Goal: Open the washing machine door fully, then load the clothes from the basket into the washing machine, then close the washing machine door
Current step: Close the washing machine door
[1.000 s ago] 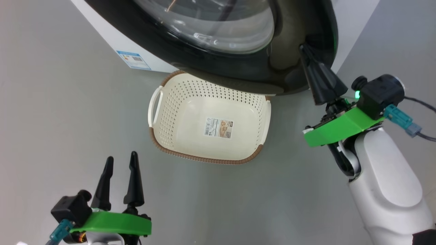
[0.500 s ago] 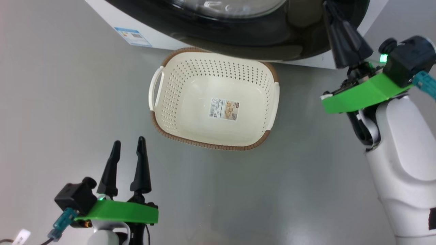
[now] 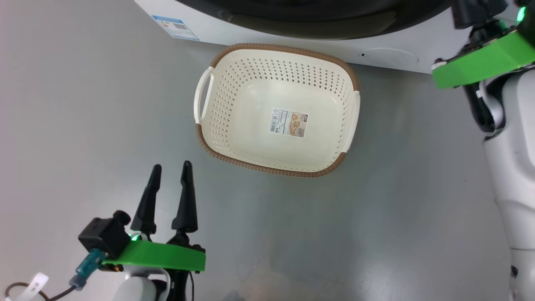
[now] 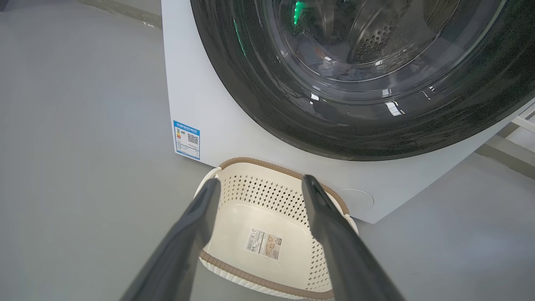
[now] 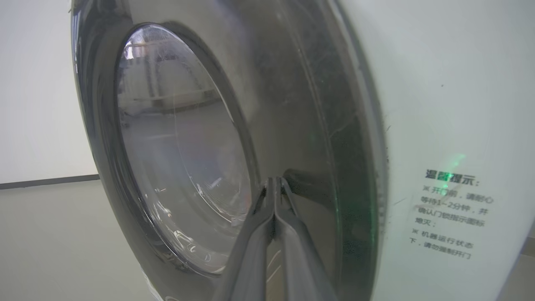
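- Grey, smooth floor (image 3: pixel 83 125) runs under everything we see; the washing machine (image 4: pixel 200 104) stands on it, white and boxy.
- We see the washing machine door (image 4: pixel 259 96), glossy black, lying flat against the machine's front, and it looks shut.
- Through its glass window (image 4: pixel 355 42) we make out the perforated steel drum (image 4: pixel 372 42). We cannot tell what the dim shapes behind the glass are.
- A blue energy sticker (image 4: pixel 186 140) sits low on the front at one corner, and a round cover (image 4: pixel 355 200) is near the base.
- The basket (image 3: pixel 225 104) rests on the floor just in front of the machine. Its far rim is close to the base, and its bare bottom shows a label sticker (image 3: pixel 289 123).
- Our left gripper (image 3: pixel 171 166) hovers above the floor on the near side of the basket, well apart from it. The two fingers (image 4: pixel 188 234) are spread wide and have nothing between them.
- Our right gripper (image 5: pixel 274 180) has its fingers pressed together with nothing held. The tips are close to the door's black rim beside the window, but we cannot tell whether they touch it.
- A printed notice (image 5: pixel 451 213) is stuck on the white front next to the door.
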### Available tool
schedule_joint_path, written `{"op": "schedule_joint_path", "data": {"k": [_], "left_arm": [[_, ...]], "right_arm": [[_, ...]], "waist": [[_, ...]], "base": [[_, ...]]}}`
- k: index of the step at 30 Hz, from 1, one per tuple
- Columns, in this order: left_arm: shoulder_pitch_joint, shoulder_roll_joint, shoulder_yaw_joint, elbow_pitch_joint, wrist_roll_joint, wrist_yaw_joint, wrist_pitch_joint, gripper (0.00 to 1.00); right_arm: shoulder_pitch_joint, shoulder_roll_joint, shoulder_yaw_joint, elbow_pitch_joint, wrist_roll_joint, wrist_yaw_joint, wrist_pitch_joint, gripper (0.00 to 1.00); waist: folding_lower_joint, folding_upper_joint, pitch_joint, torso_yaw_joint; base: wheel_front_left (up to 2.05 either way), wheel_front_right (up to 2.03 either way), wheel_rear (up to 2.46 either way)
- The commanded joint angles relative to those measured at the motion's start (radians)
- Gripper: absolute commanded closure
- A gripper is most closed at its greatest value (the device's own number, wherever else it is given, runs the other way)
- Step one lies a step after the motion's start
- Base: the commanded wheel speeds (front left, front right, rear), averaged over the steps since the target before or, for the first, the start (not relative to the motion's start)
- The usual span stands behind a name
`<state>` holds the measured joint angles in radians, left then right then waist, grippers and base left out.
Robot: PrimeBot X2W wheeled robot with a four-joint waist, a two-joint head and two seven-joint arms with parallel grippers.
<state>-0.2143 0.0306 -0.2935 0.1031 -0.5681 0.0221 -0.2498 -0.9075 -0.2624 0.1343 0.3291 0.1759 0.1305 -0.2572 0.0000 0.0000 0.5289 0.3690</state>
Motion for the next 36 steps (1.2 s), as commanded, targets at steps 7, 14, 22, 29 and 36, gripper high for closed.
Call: {"op": "schedule_joint_path", "data": {"k": [7,14,22,29,36], "left_arm": [[-0.016,0.02,0.019,-0.013,0.005,-0.005,-0.012,0.0],[-0.013,0.02,0.044,-0.003,0.026,-0.006,-0.012,0.0],[0.013,0.02,0.113,0.025,0.072,-0.02,-0.012,0.0],[0.072,0.02,0.186,0.056,0.119,-0.046,-0.012,0.0],[0.136,0.02,0.232,0.111,0.145,-0.04,-0.012,0.0]], "right_arm": [[-0.035,-0.02,-0.056,0.03,-0.03,0.0,-0.005,1.0],[0.033,0.001,-0.065,0.013,-0.023,0.0,-0.005,1.0],[0.217,0.037,-0.055,-0.092,-0.001,0.0,-0.005,0.8],[0.408,0.077,-0.059,-0.167,-0.003,0.0,-0.005,0.01],[0.581,0.116,-0.077,-0.204,-0.003,0.0,-0.005,0.0]], "waist": [[0.0,0.0,-0.02,0.01],[0.0,0.0,-0.066,-0.023],[0.0,0.0,-0.176,-0.097],[0.0,0.0,-0.3,-0.175],[0.0,0.0,-0.418,-0.235]], "base": [[0.0,0.0,0.0],[0.0,0.0,0.0],[0.0,0.0,0.0],[0.0,0.0,0.0],[0.0,0.0,0.0]]}}
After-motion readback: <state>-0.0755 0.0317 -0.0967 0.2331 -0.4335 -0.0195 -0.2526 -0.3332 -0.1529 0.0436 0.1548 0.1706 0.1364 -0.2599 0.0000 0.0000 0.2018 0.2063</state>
